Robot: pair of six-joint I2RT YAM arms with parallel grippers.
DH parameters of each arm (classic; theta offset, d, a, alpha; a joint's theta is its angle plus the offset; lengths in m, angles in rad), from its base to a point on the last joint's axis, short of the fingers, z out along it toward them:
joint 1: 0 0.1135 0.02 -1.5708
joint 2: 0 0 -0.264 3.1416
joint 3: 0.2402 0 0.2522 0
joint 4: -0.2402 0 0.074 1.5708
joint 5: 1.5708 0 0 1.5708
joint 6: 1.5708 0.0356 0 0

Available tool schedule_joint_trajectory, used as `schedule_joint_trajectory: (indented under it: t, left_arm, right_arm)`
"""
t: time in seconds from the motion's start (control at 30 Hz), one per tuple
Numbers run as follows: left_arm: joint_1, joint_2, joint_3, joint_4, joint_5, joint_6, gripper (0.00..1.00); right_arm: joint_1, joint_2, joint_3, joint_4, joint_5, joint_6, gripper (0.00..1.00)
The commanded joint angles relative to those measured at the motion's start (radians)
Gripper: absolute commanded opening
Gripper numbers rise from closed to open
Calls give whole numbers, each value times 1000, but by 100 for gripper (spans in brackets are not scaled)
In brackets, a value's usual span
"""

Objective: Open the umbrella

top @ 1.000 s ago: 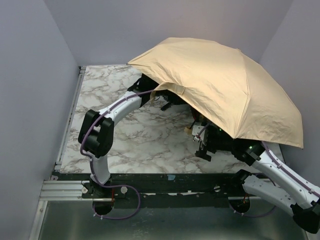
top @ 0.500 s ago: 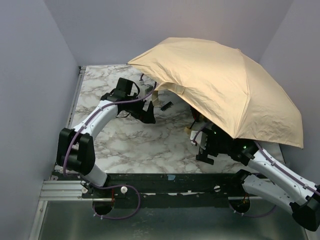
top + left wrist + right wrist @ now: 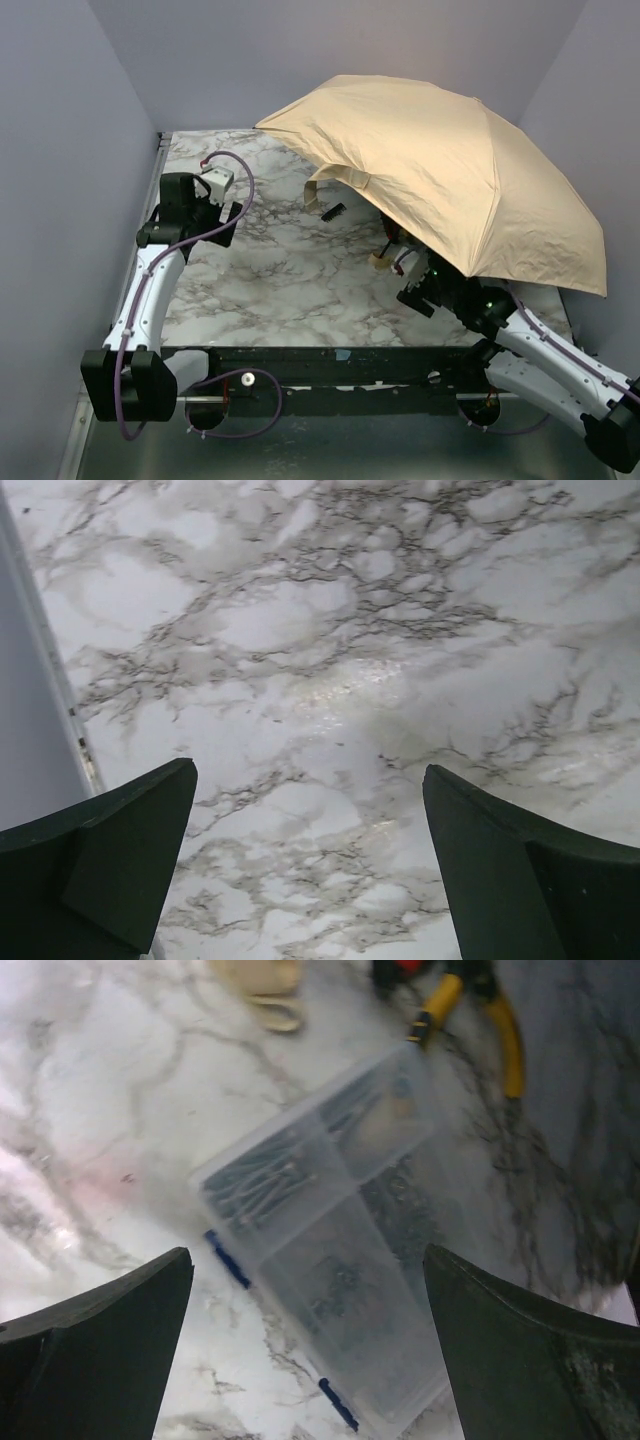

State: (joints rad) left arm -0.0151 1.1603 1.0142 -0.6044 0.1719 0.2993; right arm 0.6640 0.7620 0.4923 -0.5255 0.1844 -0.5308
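Note:
The umbrella (image 3: 450,170) stands open, its tan canopy spread over the right and rear of the marble table (image 3: 280,285). Its beige knob handle (image 3: 381,262) rests on the marble under the canopy's front edge and also shows at the top of the right wrist view, handle (image 3: 262,988). A closing strap (image 3: 325,195) hangs from the canopy's left rim. My left gripper (image 3: 220,222) is far to the left, open over bare marble, left gripper (image 3: 309,770). My right gripper (image 3: 415,297) is open just in front of the handle, right gripper (image 3: 308,1252), holding nothing.
A clear plastic box (image 3: 330,1250) of small parts lies below the right gripper. Yellow-handled pliers (image 3: 480,1015) lie beyond it under the canopy. The left wall and table rail (image 3: 40,710) run close beside the left gripper. Grey walls enclose the table.
My left arm has pulled out from under the canopy and swung back to the table's left side. The right gripper has moved slightly to the right and down. The umbrella has stayed put.

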Motion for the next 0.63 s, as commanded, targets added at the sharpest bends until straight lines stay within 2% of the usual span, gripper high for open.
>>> schedule_joint_trajectory:
  t: [0.0, 0.1, 0.3, 0.6]
  left_arm:
    - [33, -72, -84, 131, -232, 14, 98]
    - [34, -119, -132, 180, -278, 8, 99]
    - [36, -202, -224, 236, -277, 1, 99]
    - [35, -246, -237, 254, -253, -12, 99]
  right_arm:
    - [-45, -31, -3, 115, 131, 93, 100]
    - [-82, -38, -2, 129, 146, 130, 100]
    - [-136, -29, 1, 128, 124, 141, 100]
    - [-179, -39, -14, 128, 107, 126, 100]
